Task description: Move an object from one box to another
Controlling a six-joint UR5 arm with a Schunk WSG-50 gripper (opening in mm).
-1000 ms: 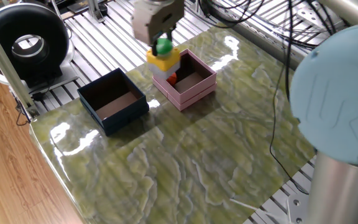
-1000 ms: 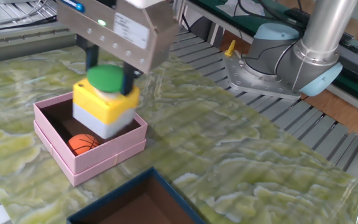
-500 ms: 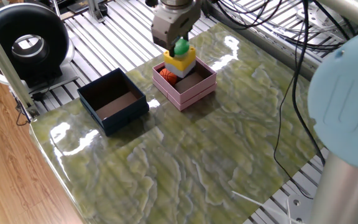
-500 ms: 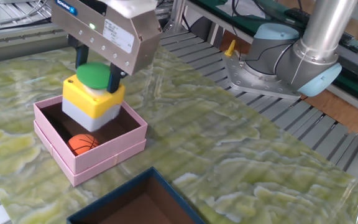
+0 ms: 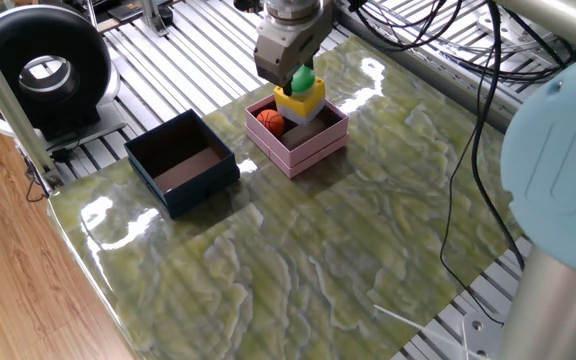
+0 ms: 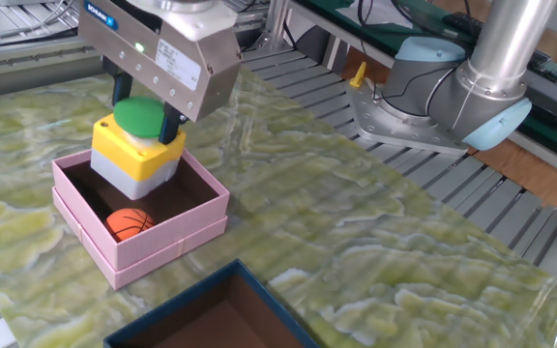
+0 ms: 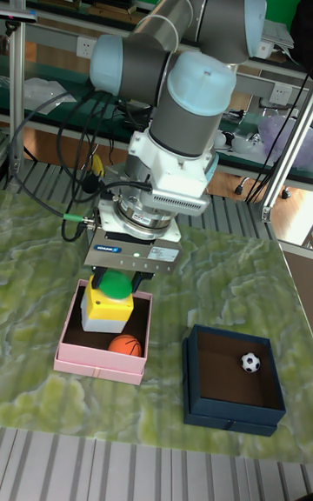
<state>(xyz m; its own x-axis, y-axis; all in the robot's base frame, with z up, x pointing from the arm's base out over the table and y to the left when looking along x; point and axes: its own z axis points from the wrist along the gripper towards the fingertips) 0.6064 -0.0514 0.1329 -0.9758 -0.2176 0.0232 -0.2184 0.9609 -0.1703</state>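
Note:
My gripper (image 5: 298,78) (image 6: 146,114) (image 7: 113,285) is shut on the green round cap of a yellow and grey block (image 5: 299,97) (image 6: 135,159) (image 7: 106,311). The block hangs inside the rim of the pale pink box (image 5: 313,150) (image 6: 153,253) (image 7: 100,366), at its far side. On that box's dark floor, beside the block, lies a small orange basketball (image 5: 270,122) (image 6: 130,222) (image 7: 127,345). The navy-blue box (image 5: 158,142) (image 6: 259,288) (image 7: 230,418) stands apart from it, with a small black and white ball (image 7: 250,363) inside in the tall fixed view.
Both boxes stand on a green marbled tabletop (image 5: 298,260). A black round device (image 5: 38,65) sits beyond the table's corner. The arm's pale blue base (image 6: 433,92) and several cables (image 5: 448,60) lie past the far edge.
My gripper has carried the block from the pink box's navy-box-side rim to over its far part and lower into it. The basketball has not moved.

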